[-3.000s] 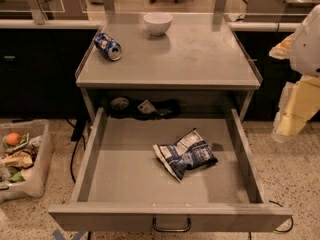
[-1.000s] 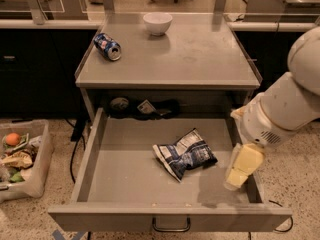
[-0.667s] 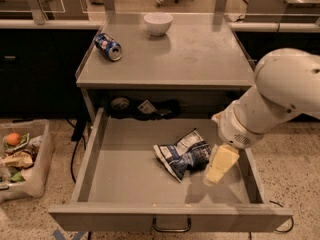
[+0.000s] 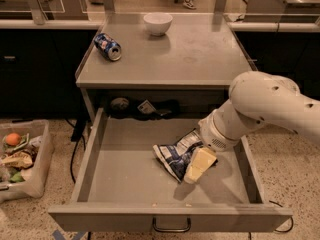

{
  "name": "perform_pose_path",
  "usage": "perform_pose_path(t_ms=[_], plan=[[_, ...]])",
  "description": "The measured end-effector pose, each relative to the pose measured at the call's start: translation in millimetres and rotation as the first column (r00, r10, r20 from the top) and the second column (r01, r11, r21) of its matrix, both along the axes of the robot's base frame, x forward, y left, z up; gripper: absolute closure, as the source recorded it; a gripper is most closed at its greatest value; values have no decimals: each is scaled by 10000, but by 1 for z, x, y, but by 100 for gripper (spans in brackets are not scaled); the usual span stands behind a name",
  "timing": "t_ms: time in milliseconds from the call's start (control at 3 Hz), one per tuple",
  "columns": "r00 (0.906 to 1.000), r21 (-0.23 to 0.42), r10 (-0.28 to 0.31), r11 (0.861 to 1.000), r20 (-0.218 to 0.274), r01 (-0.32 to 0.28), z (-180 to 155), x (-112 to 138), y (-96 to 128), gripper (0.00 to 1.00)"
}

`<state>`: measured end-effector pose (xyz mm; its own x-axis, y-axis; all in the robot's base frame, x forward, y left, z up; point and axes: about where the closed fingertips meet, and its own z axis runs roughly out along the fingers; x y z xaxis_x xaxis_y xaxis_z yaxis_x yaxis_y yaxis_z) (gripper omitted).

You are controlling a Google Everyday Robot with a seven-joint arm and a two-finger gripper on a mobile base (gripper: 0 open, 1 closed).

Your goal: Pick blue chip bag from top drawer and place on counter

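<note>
Camera view is showing my claw sitting just right of centre in the lower half, over the right end of the blue chip bag, and it is wide open. A second ago I was hanging nearer the right edge, so I am closing on the bag, which is lying in the open top drawer, not yet on the counter above.

Dim, warm light is falling from above, giving the counter a dull sheen. The gripper, hanging low in the top drawer at the blue chip bag, is casting a soft shadow toward the front panel.
</note>
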<state>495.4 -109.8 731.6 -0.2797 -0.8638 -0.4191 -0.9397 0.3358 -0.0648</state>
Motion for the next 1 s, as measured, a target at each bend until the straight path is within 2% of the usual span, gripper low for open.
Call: perform_pose_path(t_ms=[333,667,1000], plan=[[9999,90,-48,9999,-121,50,-11,2,5,0],[9985,752,-232,9968,-498,269,-43,14,24,0],[9893,1486,-612,9856,-1326,809,-96,23,40,0]])
